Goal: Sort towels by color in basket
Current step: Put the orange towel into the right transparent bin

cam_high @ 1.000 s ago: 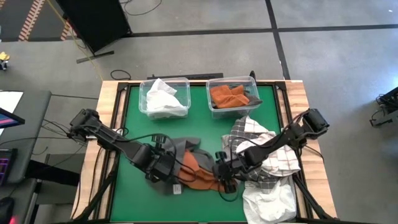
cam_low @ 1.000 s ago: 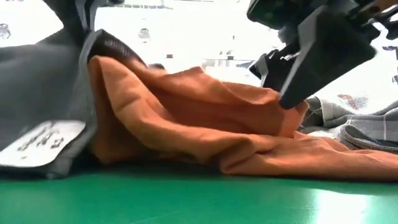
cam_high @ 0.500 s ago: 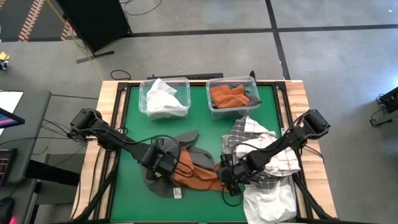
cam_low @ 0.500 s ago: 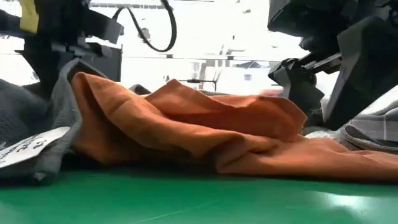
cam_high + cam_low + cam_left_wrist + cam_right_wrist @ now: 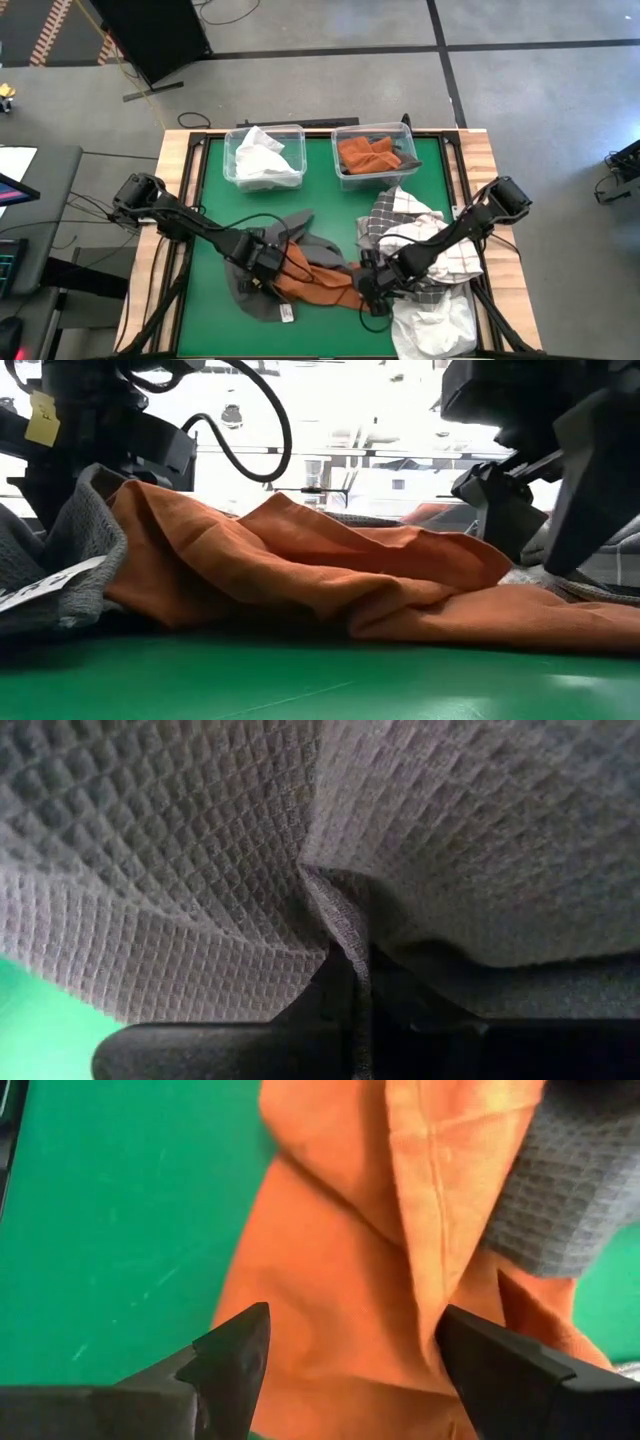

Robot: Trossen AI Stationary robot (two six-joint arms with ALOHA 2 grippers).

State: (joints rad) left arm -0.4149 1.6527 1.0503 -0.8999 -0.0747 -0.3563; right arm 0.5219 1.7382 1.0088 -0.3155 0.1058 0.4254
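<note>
A dark grey waffle towel (image 5: 250,297) lies at the table's near left, one part raised by my left gripper (image 5: 268,262), which points down and is shut on it. An orange towel (image 5: 318,285) lies crumpled beside it, its left end draped against the grey cloth (image 5: 60,560). My right gripper (image 5: 365,1370) stands open over the orange towel's right end (image 5: 330,1280), one finger on each side of a raised crease. A checked towel (image 5: 420,225) and a white towel (image 5: 435,322) lie at the near right. My left gripper pinches a narrow fold of the dark grey towel (image 5: 345,935) between its two fingers, coming from above and pointing down. The cloth spreads out around the fingers and sags down onto the table (image 5: 50,610). My right gripper: whether its fingertips (image 5: 235,1350) touch the orange cloth I cannot tell.
Two clear bins stand at the far edge: the left one (image 5: 264,155) holds white cloth, the right one (image 5: 375,152) orange and grey cloth. Bare green mat (image 5: 215,190) shows at the far left and between the bins and the pile.
My left gripper has come down with the dark grey towel; the raised cloth now sags lower and spreads on the table, and the orange towel's left end has sunk with it. My right gripper has edged to the right over the orange towel.
</note>
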